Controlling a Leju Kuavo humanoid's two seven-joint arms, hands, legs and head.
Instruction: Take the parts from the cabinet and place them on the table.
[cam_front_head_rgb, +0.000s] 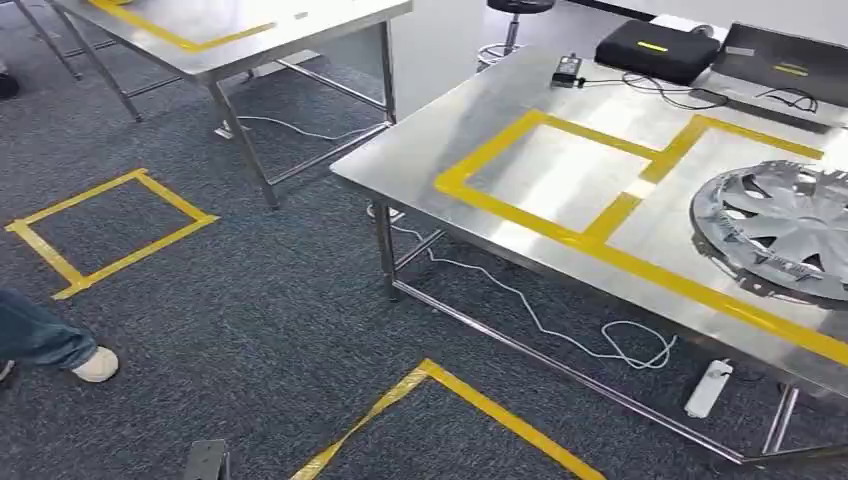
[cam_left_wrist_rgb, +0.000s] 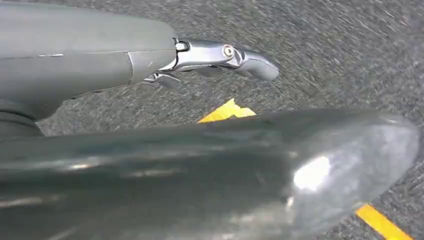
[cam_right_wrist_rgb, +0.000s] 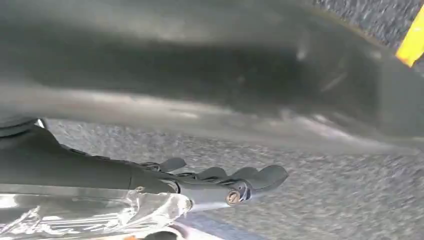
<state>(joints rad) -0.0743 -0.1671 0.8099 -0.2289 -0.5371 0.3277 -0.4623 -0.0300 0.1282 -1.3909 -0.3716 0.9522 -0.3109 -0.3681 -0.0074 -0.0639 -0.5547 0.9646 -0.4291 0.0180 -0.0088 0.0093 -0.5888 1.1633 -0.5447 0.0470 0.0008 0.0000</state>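
One wheel cover (cam_front_head_rgb: 778, 230) already lies on the steel table (cam_front_head_rgb: 430, 150) inside a yellow-taped bay (cam_front_head_rgb: 560, 232), presumably the drop zone. The left hand (cam_left_wrist_rgb: 210, 60) hangs over carpet with fingers (cam_left_wrist_rgb: 250, 64) extended and holding nothing. Whether the right hand (cam_right_wrist_rgb: 220, 182) grips the shiny plastic-wrapped thing (cam_right_wrist_rgb: 100, 212) touching it, I cannot tell.

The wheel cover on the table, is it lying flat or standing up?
Lying flat. The wheel cover rests on the steel table with its spoked face up, inside the yellow tape lines.

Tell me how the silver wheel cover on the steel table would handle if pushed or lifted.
The wheel cover looks thin and spoked, so probably light, somewhat flexible. It lies flat, unlikely to roll. On the smooth steel table, it would likely slide easily.
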